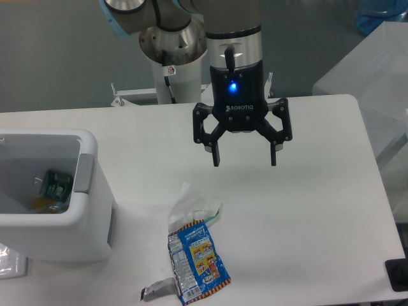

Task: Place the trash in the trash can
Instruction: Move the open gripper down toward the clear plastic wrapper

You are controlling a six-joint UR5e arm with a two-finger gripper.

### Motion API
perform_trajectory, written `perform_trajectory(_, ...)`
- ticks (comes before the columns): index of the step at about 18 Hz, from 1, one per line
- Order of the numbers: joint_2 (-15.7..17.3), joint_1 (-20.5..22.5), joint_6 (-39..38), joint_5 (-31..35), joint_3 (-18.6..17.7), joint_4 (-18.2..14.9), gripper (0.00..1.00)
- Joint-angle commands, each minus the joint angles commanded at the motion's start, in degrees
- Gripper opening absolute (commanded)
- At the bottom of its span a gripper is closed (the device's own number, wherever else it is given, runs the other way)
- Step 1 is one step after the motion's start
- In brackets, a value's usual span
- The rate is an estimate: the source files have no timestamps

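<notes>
— Edges first: where do they run, measured from the trash can (pixel 89 210)?

— Bin sits at the left border of the view, cut off by it, its thick rim toward me. The white table (pixel 306 210) stretches away from the bin to the right and ends in a rounded far corner; its right edge slants down toward the near right. Between the bin's right wall and that edge lies broad bare tabletop, broken only by the litter.

— And the litter?

— All to the right of the bin and nearer the camera than its rim. The clear plastic wrapper (pixel 194 207) with its green strip lies closest to the bin's level; the blue snack packet (pixel 197 260) touches it just below; the small silver wrapper (pixel 156 291) lies at the packet's lower left corner. Inside the bin I see a dark green packet (pixel 56 183) against the grey wall.

— The room?

— Grey wall behind, a pale covered shape beyond the table's right edge.

— Your pose?

— My claw (pixel 244 158) hangs at a slant, above the table, right of the bin and behind the wrapper. Fingers spread wide, nothing between them.
</notes>
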Motion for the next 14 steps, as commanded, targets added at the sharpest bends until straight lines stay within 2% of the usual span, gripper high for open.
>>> perform_trajectory(4,0.26,-0.26,0.00,1.14,-1.22,-0.26,1.00)
perform_trajectory(7,0.62,-0.44,0.00,1.14,-4.56,0.53,1.00)
perform_trajectory(14,0.26,-0.79,-0.09,0.97,-9.66,1.14,1.00)
